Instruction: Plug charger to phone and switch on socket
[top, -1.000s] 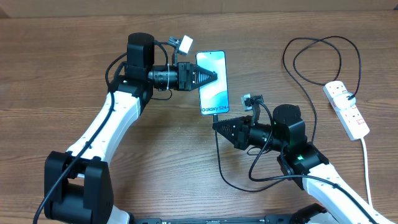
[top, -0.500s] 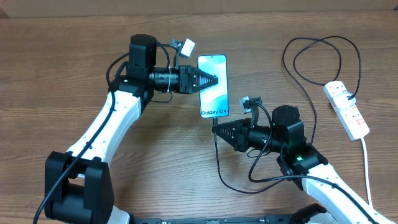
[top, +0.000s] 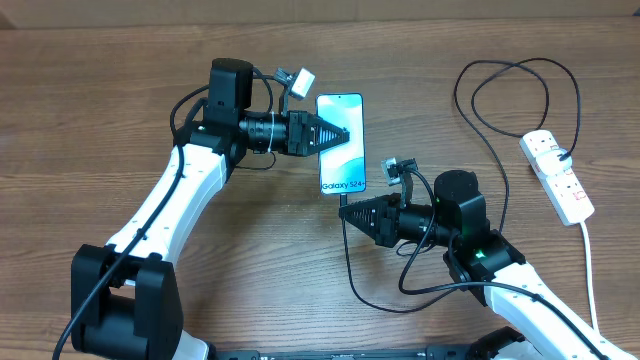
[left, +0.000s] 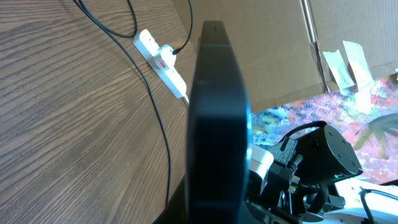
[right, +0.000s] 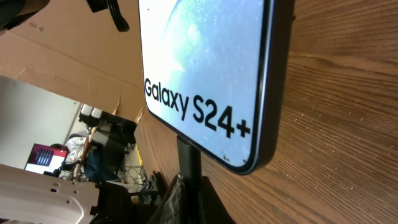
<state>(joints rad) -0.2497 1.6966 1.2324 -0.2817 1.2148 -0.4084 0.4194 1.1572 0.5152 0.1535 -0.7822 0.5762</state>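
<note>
While left hand (top: 343, 133) clamps phone (top: 345, 165), light-blue, reading "Galaxy S24+", right hand (top: 346, 208) pinches black charger (right: 189, 160) plug.

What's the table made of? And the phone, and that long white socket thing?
The table looks like wood, matte with brown grain lines, though it may be laminate. The phone seems to have a glossy glass front in a dark, smooth frame. The socket looks like smooth white plastic with red switches.
</note>
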